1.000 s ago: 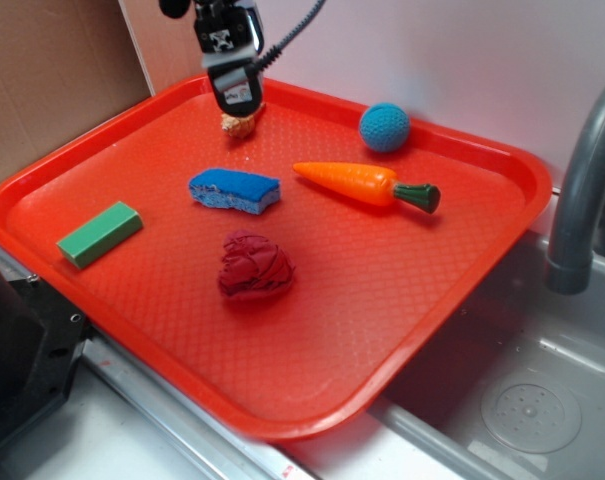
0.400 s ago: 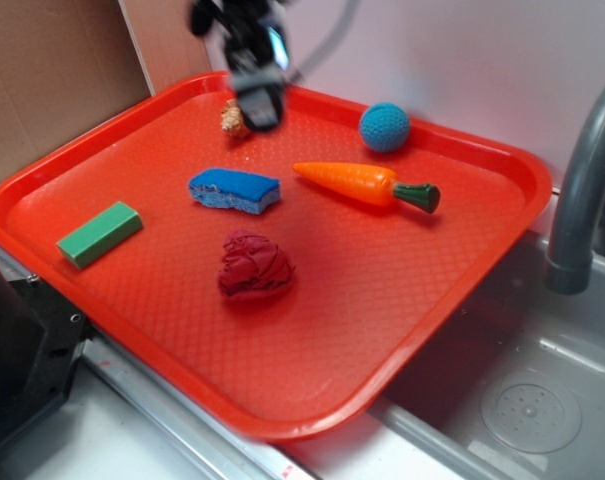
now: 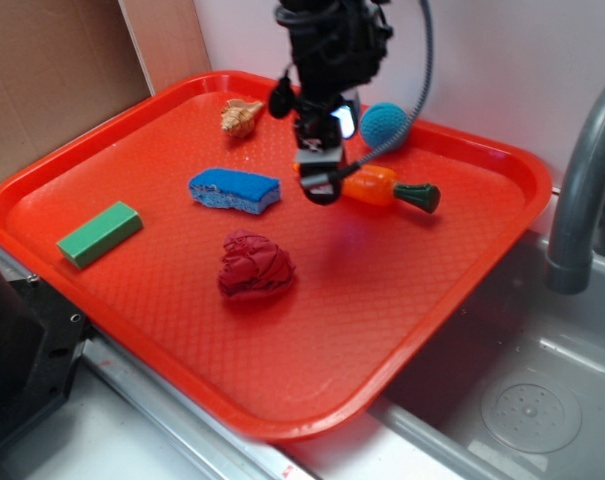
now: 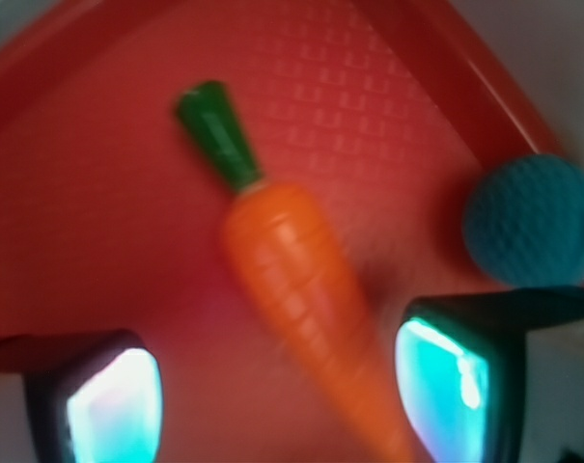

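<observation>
Tool [image 3: 319, 188] hangs open above the pointed end of the carrot [image 4: 290, 275], fingers [image 4: 108, 400] straddling it wide enough to clear its width, no contact visible; carrot lies flat on the red tray [image 3: 487, 165], near the blue ball [image 3: 384, 126] by the far rim.

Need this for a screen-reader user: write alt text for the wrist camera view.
An orange toy carrot with a green top lies on a red tray, its pointed end between the two fingers of the open gripper. A blue ball sits to the right, near the tray's rim.
</observation>
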You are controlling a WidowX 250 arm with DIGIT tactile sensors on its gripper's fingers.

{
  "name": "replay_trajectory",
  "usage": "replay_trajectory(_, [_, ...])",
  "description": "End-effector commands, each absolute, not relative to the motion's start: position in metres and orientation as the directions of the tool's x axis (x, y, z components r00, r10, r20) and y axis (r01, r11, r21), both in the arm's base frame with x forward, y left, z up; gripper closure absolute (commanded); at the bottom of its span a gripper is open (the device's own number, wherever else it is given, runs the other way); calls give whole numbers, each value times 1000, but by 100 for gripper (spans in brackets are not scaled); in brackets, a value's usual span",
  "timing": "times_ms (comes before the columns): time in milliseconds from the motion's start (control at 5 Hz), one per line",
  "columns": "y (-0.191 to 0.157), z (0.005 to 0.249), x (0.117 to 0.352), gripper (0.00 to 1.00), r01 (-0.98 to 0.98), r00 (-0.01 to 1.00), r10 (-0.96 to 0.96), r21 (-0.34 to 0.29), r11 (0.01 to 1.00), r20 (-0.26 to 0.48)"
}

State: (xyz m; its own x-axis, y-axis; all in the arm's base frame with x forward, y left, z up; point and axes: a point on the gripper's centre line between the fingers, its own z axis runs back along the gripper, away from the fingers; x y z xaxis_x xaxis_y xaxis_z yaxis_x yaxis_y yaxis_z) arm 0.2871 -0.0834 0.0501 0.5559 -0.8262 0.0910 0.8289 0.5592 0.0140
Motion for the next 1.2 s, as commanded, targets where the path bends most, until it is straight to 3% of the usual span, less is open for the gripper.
replay_trajectory(0, [-94,37,294,100,832,553,-827,-11,555,101])
replay_trajectory(200, [-96,52,288,100,825,558,-826,50,562,73])
replay_trajectory(400, [-97,81,279,100,803,585,-811,128,583,24])
replay_trajectory(600, [-95,131,259,100,725,674,-738,162,670,38])
replay_trajectory(800, [-73,179,224,100,536,838,-538,45,843,87])
replay_trajectory(1000, [-40,191,188,100,308,946,-290,-119,944,146])
